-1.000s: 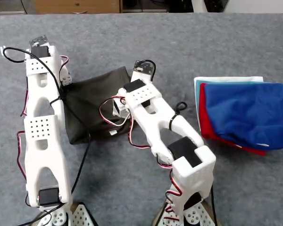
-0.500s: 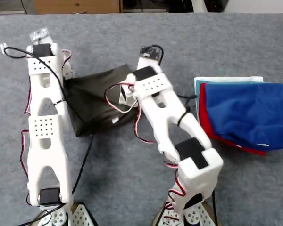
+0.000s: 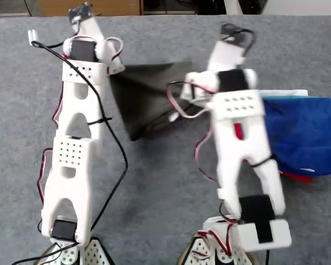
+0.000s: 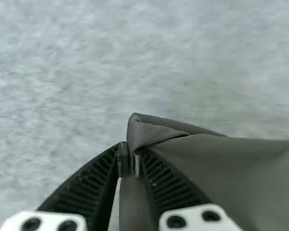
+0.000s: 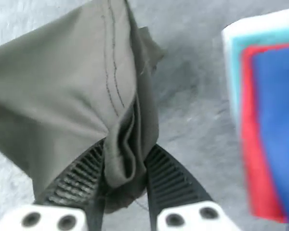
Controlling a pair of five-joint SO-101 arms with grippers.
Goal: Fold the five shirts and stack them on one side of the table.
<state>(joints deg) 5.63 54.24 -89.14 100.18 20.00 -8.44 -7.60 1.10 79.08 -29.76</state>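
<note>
A dark olive folded shirt point(image 3: 149, 96) hangs stretched between both arms above the grey table. My left gripper point(image 4: 127, 161) is shut on one corner of the shirt point(image 4: 216, 163), at its left end in the high view. My right gripper point(image 5: 127, 159) is shut on a bunched fold of the shirt point(image 5: 62, 96) at its right end. A stack of folded shirts point(image 3: 303, 132), blue on top with red, teal and white edges below, lies at the table's right side and shows beside the right gripper as the stack point(image 5: 265, 106).
The grey felt table point(image 3: 154, 193) lies bare in front of the arms and at the far left. A wooden cabinet point(image 3: 88, 6) stands beyond the table's far edge. Red and black cables trail along both arms.
Both arms have lifted the dark shirt off the table and carried it away from the bases and to the right, toward the stack. The shirt now hangs stretched instead of lying flat.
</note>
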